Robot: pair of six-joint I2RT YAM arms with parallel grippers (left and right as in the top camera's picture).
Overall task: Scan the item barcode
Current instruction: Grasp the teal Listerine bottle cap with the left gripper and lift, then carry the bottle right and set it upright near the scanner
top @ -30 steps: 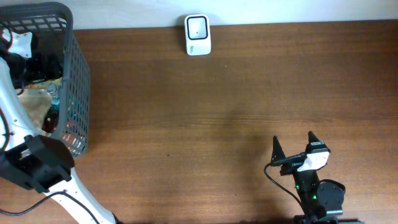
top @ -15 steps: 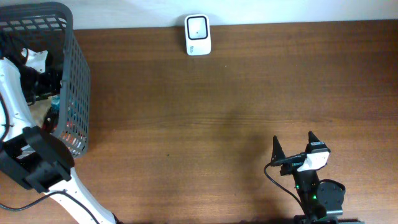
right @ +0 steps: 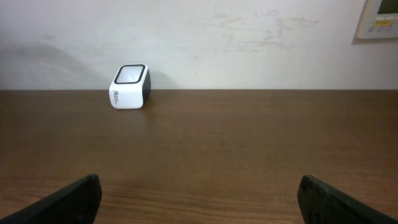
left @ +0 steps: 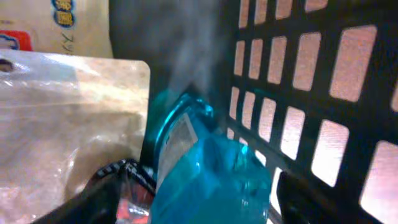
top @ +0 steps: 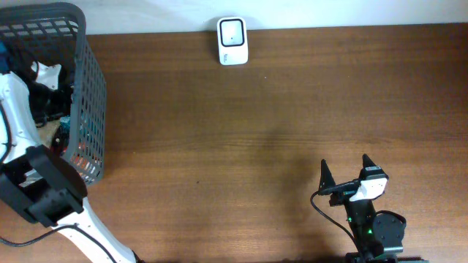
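the left pincer (left: 198, 190) is down inside the grey plastic basket with square holes (left: 311, 74). its two dark fingers stand wide apart, one low on each side of the left wrist view. right between them lies a shiny blue plastic bottle (left: 205, 168) with a white label, or so it looks. the fingers are around the blue plastic bottle, very close to its sides. i cannot tell if they press on it or only stand beside it. the bottle lies on its side. its long way points away from the fingers, deeper into the basket and a bit to the left. so the fingers cross it the short way, which i think is good for a grab. just beside it on the left is a crinkly brown paper pouch (left: 68, 124), and the basket wall is close on the right. room is tight, so i think the lift should go straight up.

the right pincer (top: 344, 162) is well apart from all this, near the front of the brown wooden table (top: 256, 124). it is spread wide and holds nothing. the left arm is much nearer to the bottle. the small white box scanner with a dark window (top: 232, 40) sits at the far edge of the table, well apart from the basket.
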